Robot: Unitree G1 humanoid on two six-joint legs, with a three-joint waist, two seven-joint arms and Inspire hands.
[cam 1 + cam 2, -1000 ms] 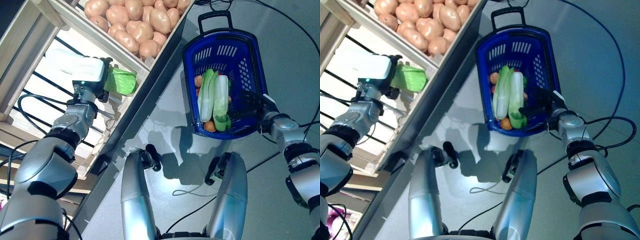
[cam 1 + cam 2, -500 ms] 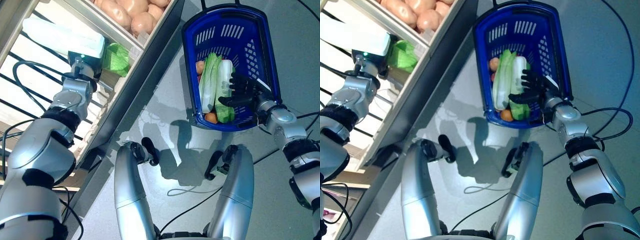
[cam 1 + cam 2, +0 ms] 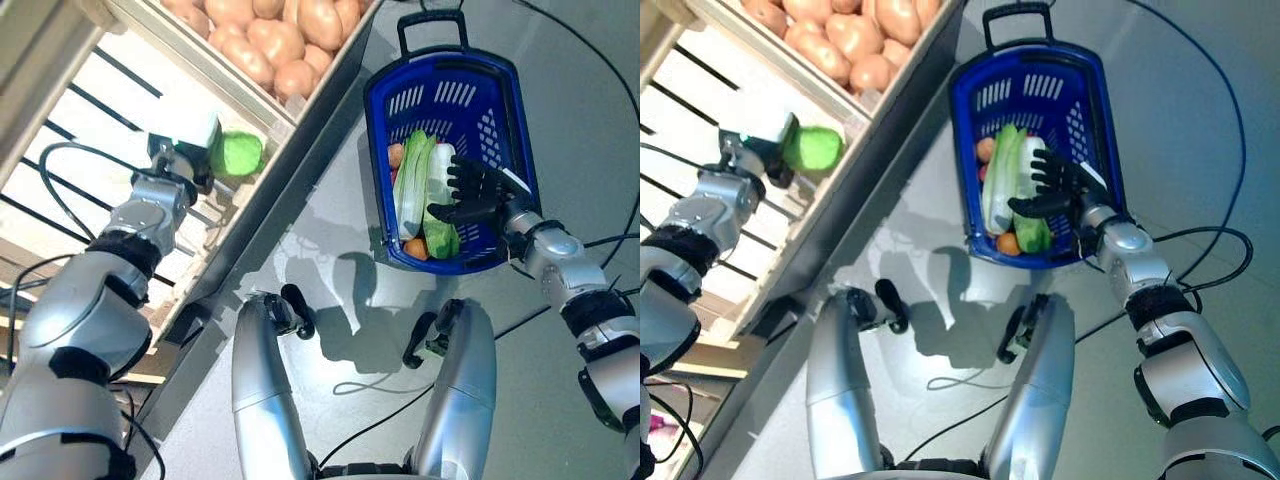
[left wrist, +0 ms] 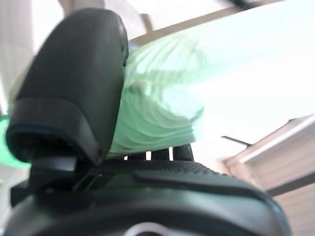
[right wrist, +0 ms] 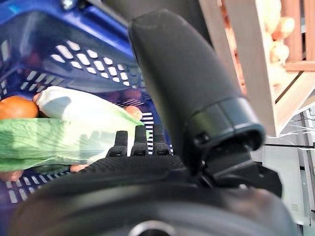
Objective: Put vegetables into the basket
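Note:
The blue basket (image 3: pixel 455 95) stands on the grey floor to the right of the stand. In it lie long pale green leafy vegetables (image 3: pixel 412 185) and small orange round ones (image 3: pixel 418 250). My right hand (image 3: pixel 475 195) hovers over the basket's near right part with fingers straight, just above the leafy vegetables; its wrist view shows them (image 5: pixel 74 128) past the fingers. My left hand (image 3: pixel 190 165) is at the stand's lower shelf, closing on a round green leafy vegetable (image 3: pixel 238 153). The left wrist view shows that vegetable (image 4: pixel 157 118) between thumb and fingers.
A wooden stand (image 3: pixel 300 105) with crates and slatted shelves runs along the left, its dark base edge (image 3: pixel 290 190) close to the basket. The basket's black handle (image 3: pixel 430 20) points away from me. Grey floor lies to the right of the basket.
The camera has shifted. My right hand moved from the basket's right rim to over its inside. My left hand has begun to close on the green vegetable, which now looks rounder.

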